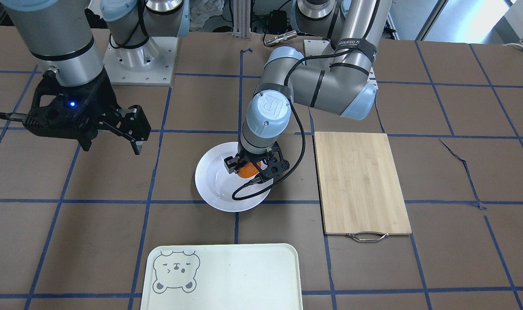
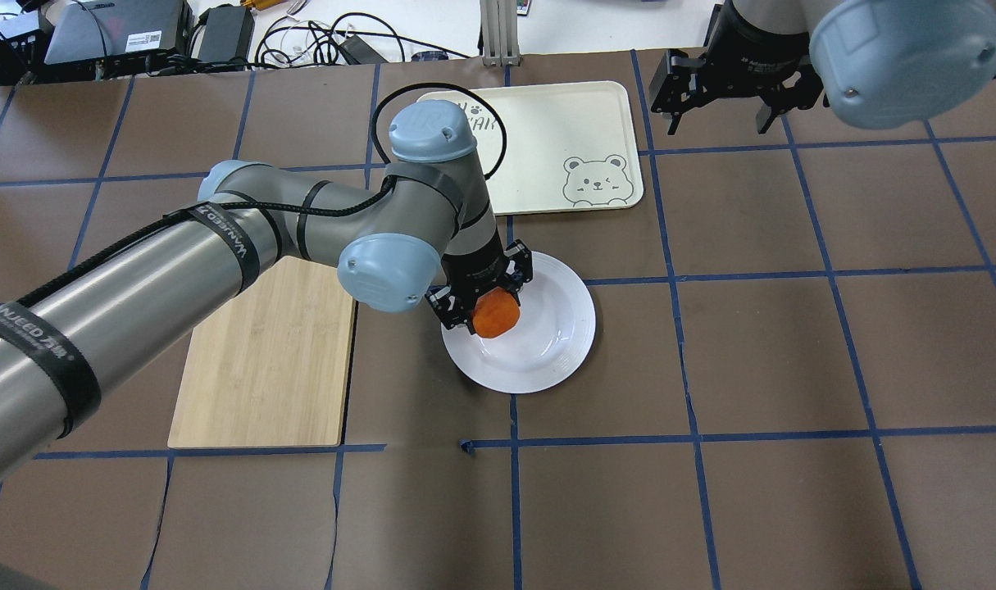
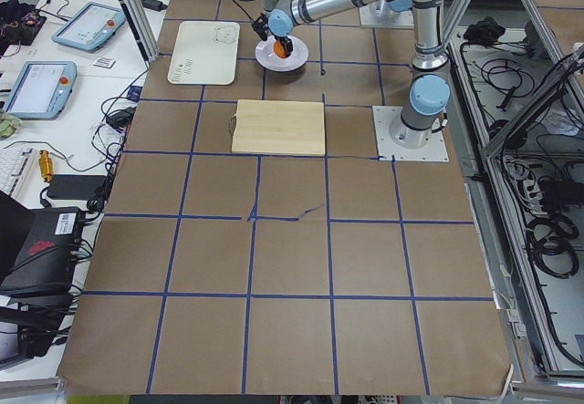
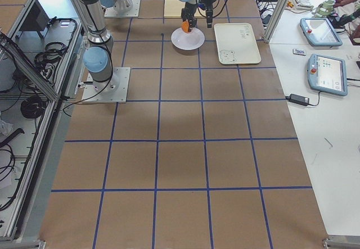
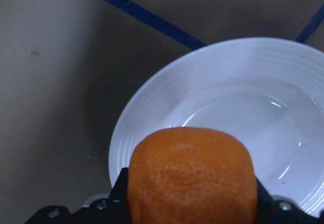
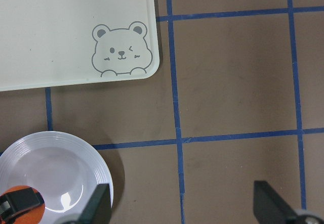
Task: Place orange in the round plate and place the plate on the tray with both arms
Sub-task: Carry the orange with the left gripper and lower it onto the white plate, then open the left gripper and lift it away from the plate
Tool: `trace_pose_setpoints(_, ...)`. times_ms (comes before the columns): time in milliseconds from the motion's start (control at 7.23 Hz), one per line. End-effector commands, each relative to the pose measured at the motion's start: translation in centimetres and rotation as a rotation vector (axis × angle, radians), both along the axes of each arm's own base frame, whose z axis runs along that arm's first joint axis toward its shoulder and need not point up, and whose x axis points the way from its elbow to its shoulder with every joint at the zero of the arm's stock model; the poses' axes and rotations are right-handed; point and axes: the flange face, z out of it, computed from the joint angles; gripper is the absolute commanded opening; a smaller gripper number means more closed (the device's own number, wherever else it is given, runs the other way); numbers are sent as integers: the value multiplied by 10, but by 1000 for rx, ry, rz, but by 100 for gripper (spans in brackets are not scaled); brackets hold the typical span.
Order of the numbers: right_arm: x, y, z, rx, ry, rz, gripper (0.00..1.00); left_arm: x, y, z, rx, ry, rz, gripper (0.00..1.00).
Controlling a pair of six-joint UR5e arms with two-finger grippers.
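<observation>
My left gripper (image 1: pixel 253 165) is shut on the orange (image 1: pixel 248 171), which it holds from above over the round plate (image 1: pixel 214 183). The white plate (image 2: pixel 559 336) rests on the table near the middle. In the left wrist view the orange (image 5: pixel 192 178) fills the foreground, with the plate's well (image 5: pixel 238 107) just below it. The cream tray (image 2: pixel 538 139) with the bear drawing lies beyond the plate, with nothing on it. My right gripper (image 2: pixel 719 123) hangs open above the table beside the tray, and its view shows the tray corner (image 6: pixel 76 32) and the plate rim (image 6: pixel 96 158).
A bamboo cutting board (image 2: pixel 268 352) with a metal handle lies on the table on my left, under the left arm. Brown paper with blue tape lines covers the table. The arm bases stand at the table's near edge.
</observation>
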Motion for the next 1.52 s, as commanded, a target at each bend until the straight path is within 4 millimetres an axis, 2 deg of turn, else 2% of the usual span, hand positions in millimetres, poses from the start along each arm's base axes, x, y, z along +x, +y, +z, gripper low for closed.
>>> trace_pose_setpoints(0,1,0,-3,-8,-5,-7,100,-6,-1,0,-11,2,-8,100)
trace_pose_setpoints(138,0,0,-2,-13,-3,-7,100,-1,-9,23,-55,8,-1,100)
trace_pose_setpoints(277,1,0,-1,-13,-6,-3,100,25,-37,59,-117,27,33,100)
trace_pose_setpoints(415,3,-4,-2,-11,-58,-4,100,72,-65,99,-141,26,23,100)
trace_pose_setpoints(553,-5,-7,-12,14,-82,-14,100,124,-81,134,-153,-15,-109,100)
trace_pose_setpoints(691,-8,-16,-58,95,-144,-35,100,166,-81,166,-131,-53,-195,100)
trace_pose_setpoints(830,1,-15,-90,139,-264,-50,100,186,-65,198,-91,-47,-216,100)
trace_pose_setpoints(968,6,2,-123,208,-315,-109,100,189,-44,235,-129,-64,-233,100)
trace_pose_setpoints(1106,17,14,-147,192,-360,-147,100,187,-22,269,-198,-83,-269,100)
trace_pose_setpoints(1245,24,29,-175,191,-409,-145,100,184,-9,294,-280,-85,-338,100)
trace_pose_setpoints(1383,28,53,-206,196,-412,-140,100,177,-9,307,-395,-99,-361,100)
